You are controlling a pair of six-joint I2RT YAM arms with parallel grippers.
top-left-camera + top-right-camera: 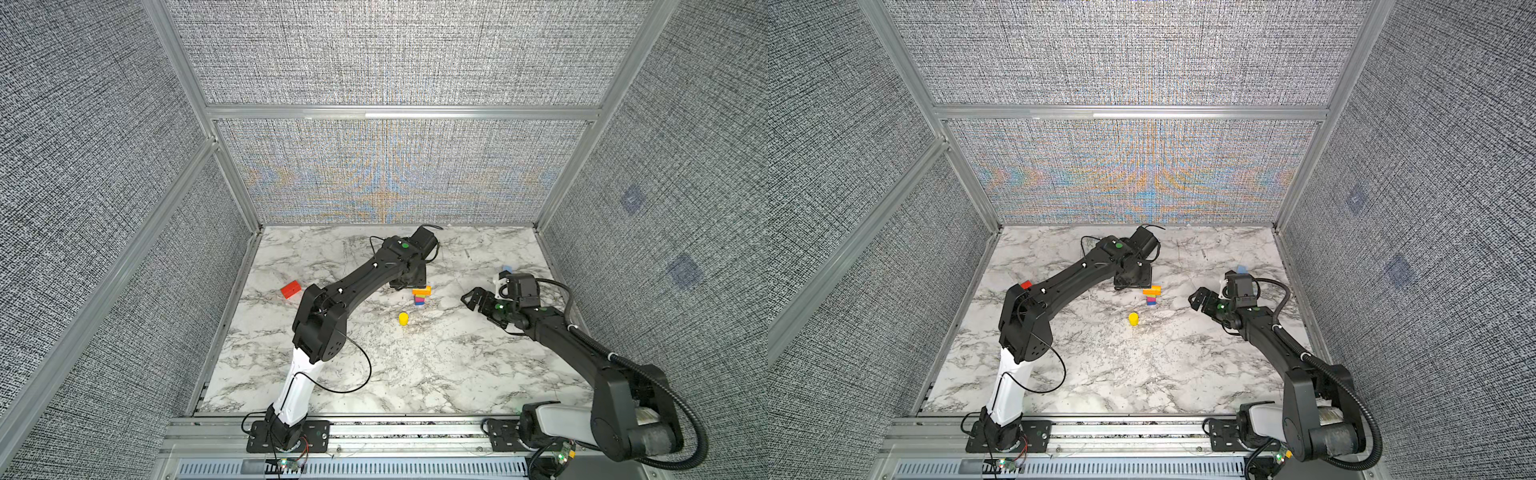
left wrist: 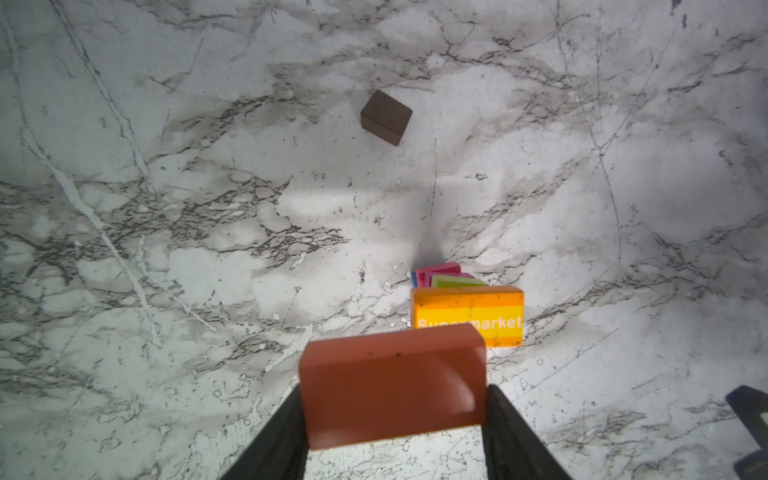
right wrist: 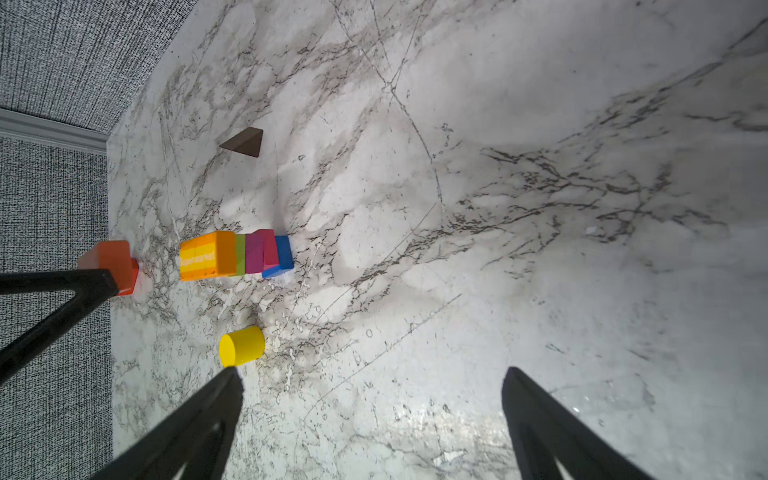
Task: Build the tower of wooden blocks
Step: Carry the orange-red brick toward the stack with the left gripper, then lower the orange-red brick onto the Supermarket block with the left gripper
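The tower point(image 1: 421, 294) stands five blocks high near the tabletop's point(image 1: 415, 374) middle; our left gripper point(image 2: 395, 419) clamps an orange-red slab point(image 2: 390, 365) above it, right gripper point(image 3: 372, 374) spread empty; yellow cylinder point(image 1: 403, 318), brown block point(image 2: 386, 117) wait.

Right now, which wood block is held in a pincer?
The orange-red slab, clamped in the left pincer above the tower; the others are stacked or loose on the table.
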